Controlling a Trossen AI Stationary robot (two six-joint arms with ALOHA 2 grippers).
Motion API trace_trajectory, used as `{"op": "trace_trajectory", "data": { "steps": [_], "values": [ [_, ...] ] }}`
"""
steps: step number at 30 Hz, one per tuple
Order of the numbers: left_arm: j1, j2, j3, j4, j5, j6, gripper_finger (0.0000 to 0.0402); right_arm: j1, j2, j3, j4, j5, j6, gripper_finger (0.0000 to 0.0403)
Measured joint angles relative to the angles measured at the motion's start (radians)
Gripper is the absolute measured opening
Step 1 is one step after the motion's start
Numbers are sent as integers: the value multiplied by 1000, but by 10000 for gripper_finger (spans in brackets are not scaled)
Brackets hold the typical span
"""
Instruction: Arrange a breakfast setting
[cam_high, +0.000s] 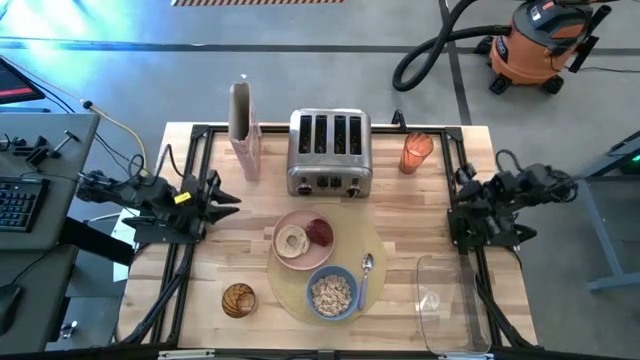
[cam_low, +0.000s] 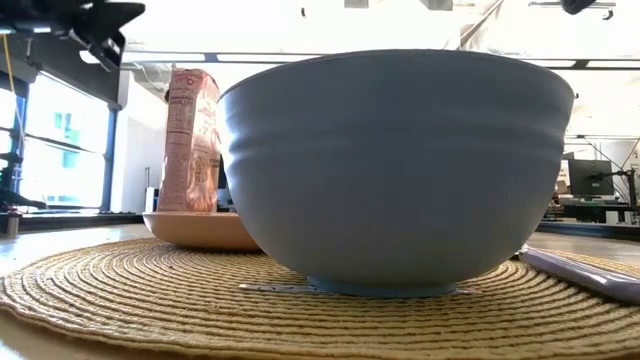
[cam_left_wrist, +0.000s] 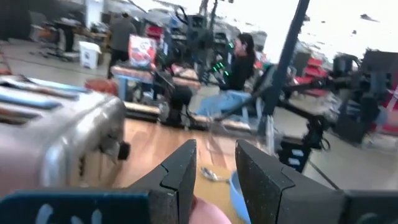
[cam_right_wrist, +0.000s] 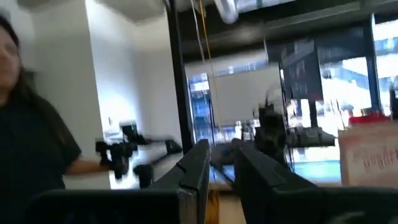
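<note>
1. The wooden bench (cam_high: 200, 320) carries a round tan placemat (cam_high: 375, 250) near its front edge, holding a pink plate (cam_high: 290, 222) with a bagel half (cam_high: 293, 241) and red fruit (cam_high: 319, 232).
2. A blue bowl (cam_high: 332, 294) of cereal (cam_high: 331, 293) and a metal spoon (cam_high: 365, 272) lie in front.
3. A steel toaster (cam_high: 330, 152) stands at the rear edge; an orange vacuum (cam_high: 540, 42) sits on the grey floor (cam_high: 100, 70).
4. The left gripper (cam_high: 228, 201) moves at the left edge and the right gripper (cam_high: 452, 210) at the right, each narrowly parted and holding nothing.

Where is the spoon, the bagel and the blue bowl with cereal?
spoon (cam_high: 366, 264): high view, on its metal bowl end, right of the plate.
bagel (cam_high: 292, 241): high view, on its ring, on the pink plate.
blue bowl (cam_high: 350, 283): high view, on its rim.
</note>
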Motion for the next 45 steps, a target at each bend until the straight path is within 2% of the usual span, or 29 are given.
{"op": "trace_trajectory", "data": {
  "steps": [4,8,12,17,25,31,38,45],
  "values": [
    [0,-15,-59,0,33,-2,104,0,1,-91,64,12,14,60],
    [0,-34,-117,38,36,-10,104,0,2,-197,216,15,55,60],
    [0,-58,-166,112,96,-12,104,0,2,-303,381,11,53,60],
    [0,-87,-205,130,163,-40,104,0,2,-411,494,8,44,60],
    [0,-110,-275,129,226,-31,104,0,4,-413,378,3,25,60],
    [0,-117,-277,119,260,-3,104,0,4,-413,311,3,38,60],
    [0,-117,-277,115,260,-10,104,0,5,-413,275,55,68,60],
    [0,-117,-277,115,258,-9,104,0,5,-414,213,58,44,60]
  ]
}}
